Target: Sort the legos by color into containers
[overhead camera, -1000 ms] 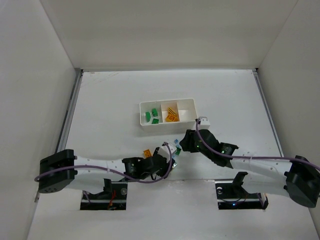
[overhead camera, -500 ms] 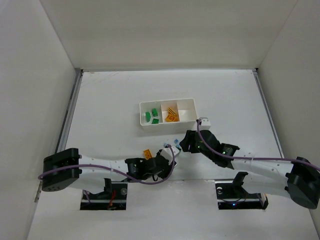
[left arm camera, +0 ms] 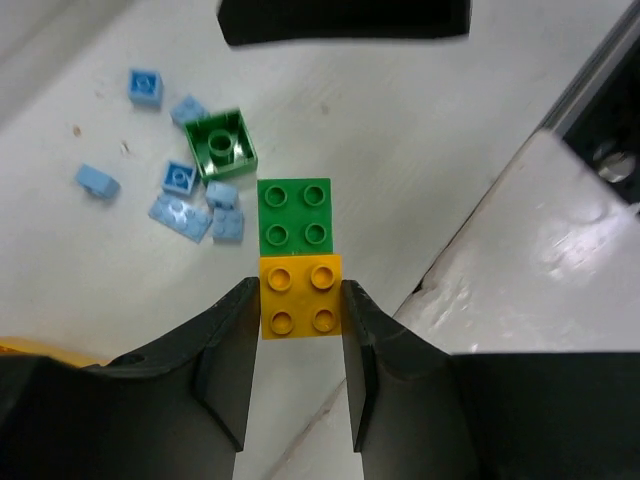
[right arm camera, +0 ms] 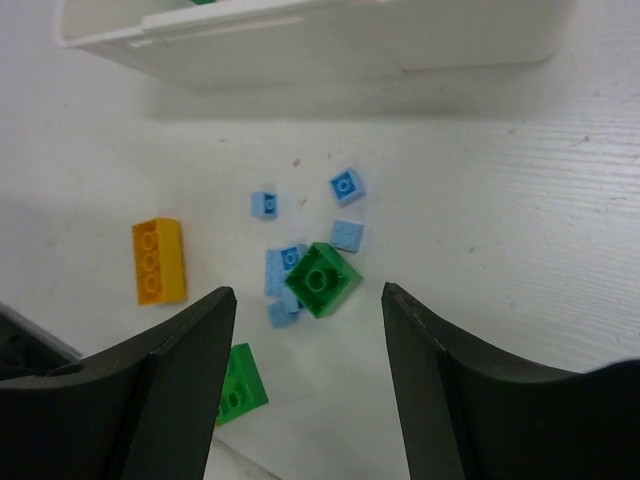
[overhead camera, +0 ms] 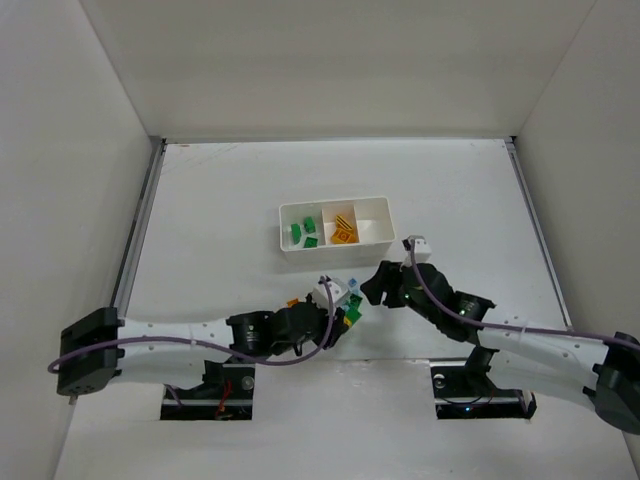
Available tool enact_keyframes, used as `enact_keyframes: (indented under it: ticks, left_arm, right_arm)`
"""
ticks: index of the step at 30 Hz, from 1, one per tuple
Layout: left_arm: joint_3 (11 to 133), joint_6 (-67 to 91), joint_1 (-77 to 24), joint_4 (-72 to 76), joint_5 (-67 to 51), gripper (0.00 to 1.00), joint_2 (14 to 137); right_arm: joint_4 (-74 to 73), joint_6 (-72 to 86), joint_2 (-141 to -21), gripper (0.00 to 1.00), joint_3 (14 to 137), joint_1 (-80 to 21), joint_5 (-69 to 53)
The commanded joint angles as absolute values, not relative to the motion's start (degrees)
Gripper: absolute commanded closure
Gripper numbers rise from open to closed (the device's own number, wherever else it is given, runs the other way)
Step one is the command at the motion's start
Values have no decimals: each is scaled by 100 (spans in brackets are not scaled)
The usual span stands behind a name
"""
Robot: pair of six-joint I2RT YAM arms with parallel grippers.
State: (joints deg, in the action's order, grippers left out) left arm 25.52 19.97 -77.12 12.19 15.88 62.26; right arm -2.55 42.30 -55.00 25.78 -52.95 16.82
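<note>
White walls [overhead camera: 70, 200] box the table [overhead camera: 220, 200] on three sides. Bare surface lies to the left, right and far side of the tray [overhead camera: 300, 251], while both arms crowd the strip between the tray's front wall and the near edge. The tray's left compartment holds green bricks [overhead camera: 311, 241], its middle one yellow-orange bricks [overhead camera: 345, 236]. Just in front of the tray lie loose pale blue bricks [right arm camera: 348, 235], a green upside-down brick [right arm camera: 320, 279] among them and a long orange brick [right arm camera: 159, 261] beside them. The right gripper [right arm camera: 305, 297] hangs spread wide over that pile. Farther from the tray, the left gripper [left arm camera: 298, 292] pinches a yellow brick [left arm camera: 300, 300] that adjoins a green four-stud brick [left arm camera: 294, 215].
</note>
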Motion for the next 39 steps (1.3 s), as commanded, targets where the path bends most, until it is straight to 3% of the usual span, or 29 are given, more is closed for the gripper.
enact_keyframes:
  ticks: [1, 7, 15, 26, 39]
  left_arm:
    - [2479, 2047, -7555, 1345, 1547, 87, 5513]
    - [2241, 2285, -7141, 1397, 1143, 87, 4729]
    - [2232, 2303, -7106, 1441, 1081, 87, 4632]
    - [2241, 2285, -7132, 1547, 1063, 87, 4553]
    - [2241, 2197, -7115, 1556, 1248, 87, 4579]
  right_arm:
    - [-36, 4315, -5072, 33, 2584, -5286, 1215]
    - [395, 4535, -4702, 33, 2522, -5173, 256]
    - [835, 4746, -5079, 37, 2531, -5163, -281]
    - [1379, 4983, -5651, 57, 2540, -5181, -615]
    - [1477, 5265, -5862, 65, 2470, -5137, -1002]
